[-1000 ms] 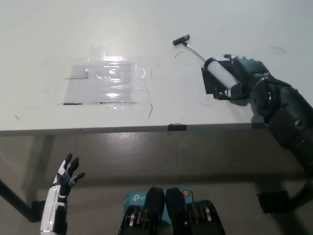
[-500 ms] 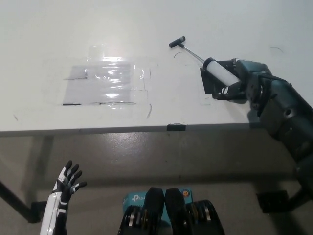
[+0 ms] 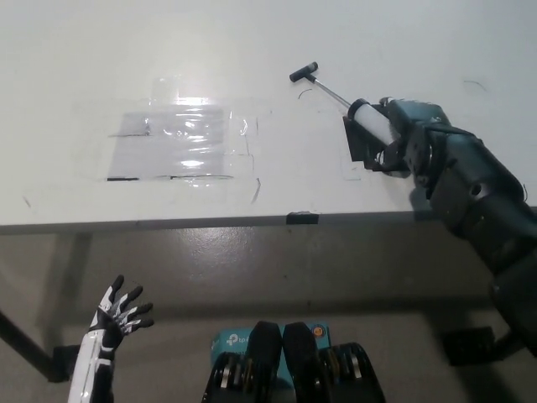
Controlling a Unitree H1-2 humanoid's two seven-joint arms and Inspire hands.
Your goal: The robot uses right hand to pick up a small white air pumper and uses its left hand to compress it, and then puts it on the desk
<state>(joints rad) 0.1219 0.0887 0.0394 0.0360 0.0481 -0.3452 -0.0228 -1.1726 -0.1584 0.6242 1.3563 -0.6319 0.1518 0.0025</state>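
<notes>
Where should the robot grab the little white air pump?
Probably around the white barrel of the air pump, coming from the right, where the right hand already is. The barrel is fat and lies flat; the thin rod and handle stick out up-left. The left hand waits low.

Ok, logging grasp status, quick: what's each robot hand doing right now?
Left robot hand: open, holding nothing, below the desk edge.
Right robot hand: shut on the air pumper.
</notes>
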